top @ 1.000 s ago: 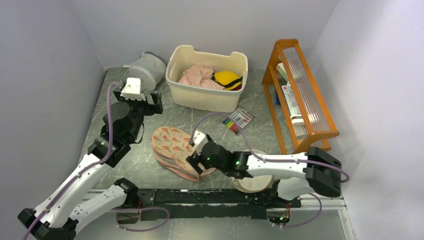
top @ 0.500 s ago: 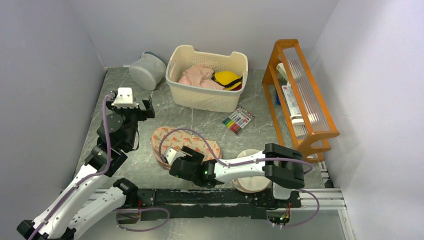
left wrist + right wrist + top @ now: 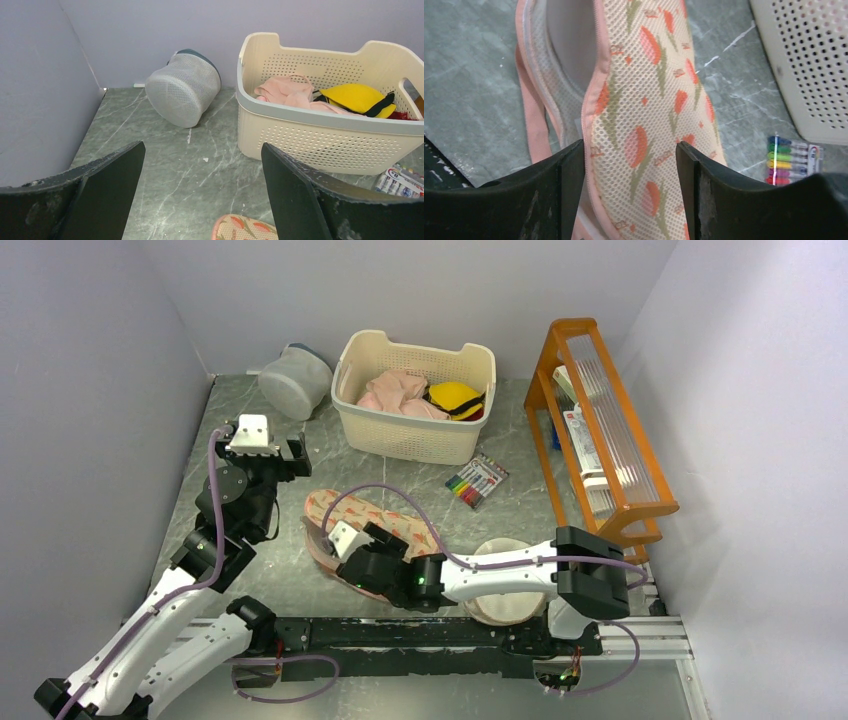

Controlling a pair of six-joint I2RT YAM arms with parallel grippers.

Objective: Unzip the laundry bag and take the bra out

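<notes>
Though the laundry bag (image 3: 385,523), mid-frame on the bench (image 3: 290,575), gapes partly unzipped along one edge, no bra shows yet — right gripper (image 3: 629,150) part open astride its top flap, left gripper (image 3: 202,147) likewise released at frame left.

Grey-green marbled table (image 3: 520,445), seen from above. At the rear centre stands a cream perforated basket (image 3: 400,435) holding pink clothes (image 3: 395,392) at its left and a yellow item (image 3: 455,396) crossed by a black band at its right. Just left of the basket, in the rear left corner, a grey mesh drum-shaped pouch (image 3: 295,380) lies on its side. An orange wooden rack (image 3: 637,508) runs along the right wall; its contents are too small to identify. A flat pack of coloured markers (image 3: 477,480) lies between basket and rack. A round cream pouch (image 3: 497,551), partly hidden, lies near the table's front edge.
</notes>
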